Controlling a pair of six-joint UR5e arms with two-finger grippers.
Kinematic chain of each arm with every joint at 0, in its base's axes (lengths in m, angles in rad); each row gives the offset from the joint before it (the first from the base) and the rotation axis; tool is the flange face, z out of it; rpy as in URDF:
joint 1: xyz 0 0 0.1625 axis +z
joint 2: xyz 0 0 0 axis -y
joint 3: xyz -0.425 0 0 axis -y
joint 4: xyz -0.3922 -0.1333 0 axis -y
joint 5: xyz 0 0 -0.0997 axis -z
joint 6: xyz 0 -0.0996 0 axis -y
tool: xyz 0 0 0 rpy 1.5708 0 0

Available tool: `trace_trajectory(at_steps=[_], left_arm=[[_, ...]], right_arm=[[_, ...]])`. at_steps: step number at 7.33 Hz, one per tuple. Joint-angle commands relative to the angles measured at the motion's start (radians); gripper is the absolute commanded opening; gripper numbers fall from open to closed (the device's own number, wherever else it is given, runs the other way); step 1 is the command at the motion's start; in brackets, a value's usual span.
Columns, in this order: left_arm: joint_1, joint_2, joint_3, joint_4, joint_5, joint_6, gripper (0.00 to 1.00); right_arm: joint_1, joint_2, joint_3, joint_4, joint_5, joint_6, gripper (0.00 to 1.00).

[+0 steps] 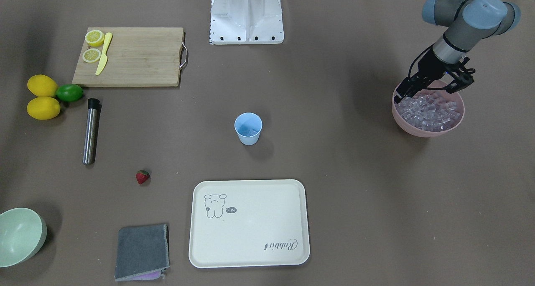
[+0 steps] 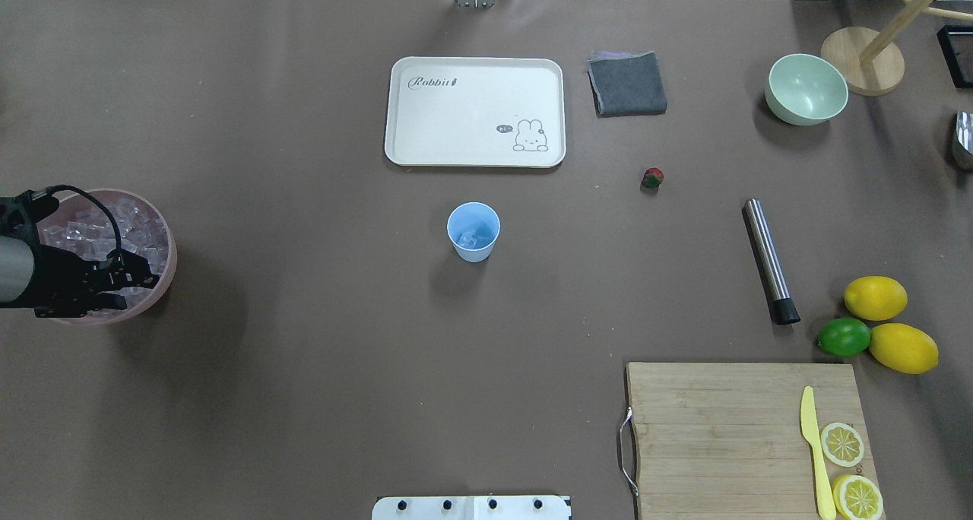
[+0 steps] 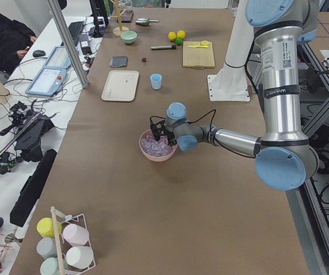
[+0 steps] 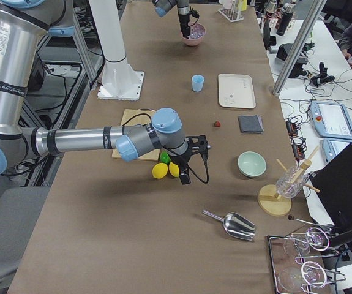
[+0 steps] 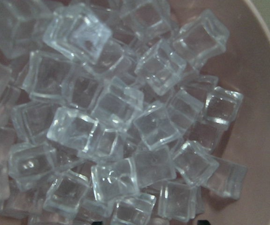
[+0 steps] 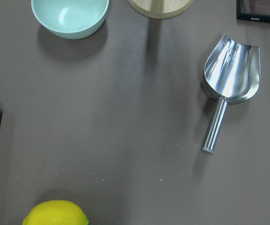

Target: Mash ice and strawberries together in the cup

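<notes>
The pale blue cup (image 1: 248, 129) stands upright mid-table with a few ice cubes inside; it also shows in the overhead view (image 2: 473, 233). More ice (image 1: 430, 111) fills a pink bowl (image 1: 418, 129) at my left end. My left gripper (image 1: 429, 93) hangs just over that ice with its jaws spread and empty; the left wrist view shows only cubes (image 5: 125, 117). The strawberry (image 1: 142, 177) lies alone on the table, also seen from overhead (image 2: 652, 177). My right gripper (image 4: 191, 160) hovers near the lemons; it is open.
A steel muddler (image 1: 90, 131) lies near two lemons (image 1: 42, 97) and a lime (image 1: 69, 93). A cutting board (image 1: 138, 56) holds lemon halves and a yellow knife. A cream tray (image 1: 250, 252), grey cloth (image 1: 142, 250), green bowl (image 1: 21, 236) and a metal scoop (image 6: 228, 75) lie around.
</notes>
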Motion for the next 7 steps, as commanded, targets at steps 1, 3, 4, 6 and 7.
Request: trace_trajectory(at_steps=[1, 3, 4, 6, 7], left_arm=[[-0.001, 0.000, -0.002, -0.004, 0.000, -0.001, 0.18], [-0.011, 0.002, -0.010, -0.004, -0.001, 0.000, 0.00], [-0.016, 0.003, -0.021, -0.001, -0.012, 0.005, 0.00], [-0.077, 0.002, -0.039, 0.006, -0.088, 0.013, 0.00], [-0.137, 0.000, -0.039, 0.008, -0.166, 0.101, 0.00]], right_arm=[[0.000, 0.000, 0.004, 0.000, -0.001, 0.000, 1.00], [0.000, 0.000, 0.009, 0.000, -0.003, 0.001, 1.00], [0.000, 0.000, 0.009, 0.000, -0.003, 0.001, 1.00], [0.000, 0.000, 0.009, 0.000, -0.003, 0.001, 1.00], [0.000, 0.000, 0.009, 0.000, -0.003, 0.001, 1.00]])
